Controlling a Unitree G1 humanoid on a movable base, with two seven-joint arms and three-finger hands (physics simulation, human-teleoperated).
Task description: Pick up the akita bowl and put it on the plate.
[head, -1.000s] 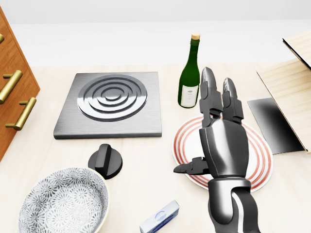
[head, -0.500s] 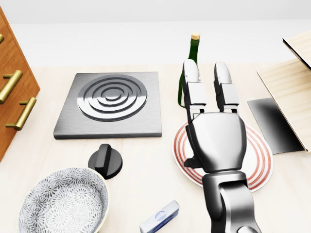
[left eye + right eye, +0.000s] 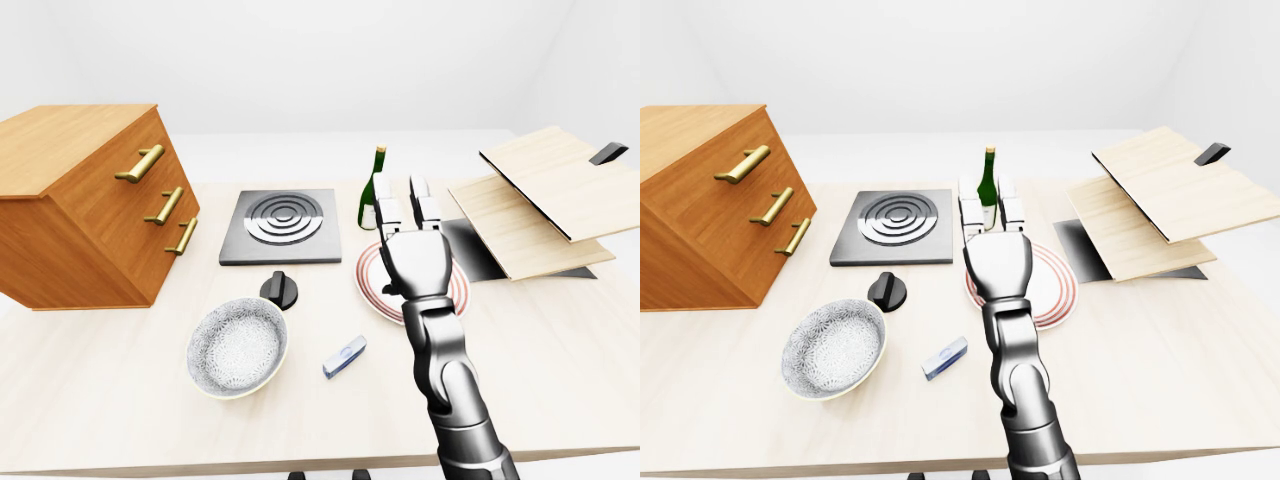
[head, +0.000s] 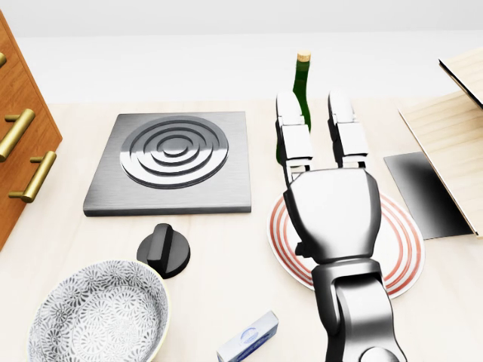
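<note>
The akita bowl [image 4: 98, 313], white with a fine grey-blue pattern, stands upright at the bottom left of the head view. The plate [image 4: 404, 249], white with red rings, lies right of centre. My right hand [image 4: 313, 121] hovers over the plate's left part, back of the hand toward the camera, fingers [image 4: 290, 124] stretched straight and open, holding nothing. It hides much of the plate and stands well to the right of the bowl. My left hand shows in no view.
A green wine bottle [image 4: 303, 75] stands just beyond the fingertips. A grey hob plate [image 4: 173, 158], a black knob [image 4: 164, 250] and a small blue-white box [image 4: 249, 337] lie around the bowl. A wooden drawer cabinet [image 3: 90, 205] is left; tilted boards [image 3: 540, 200] right.
My right hand has turned its back to the camera, tucked the thumb out of sight and drifted left and upward in the head view. Bowl and plate have not moved.
</note>
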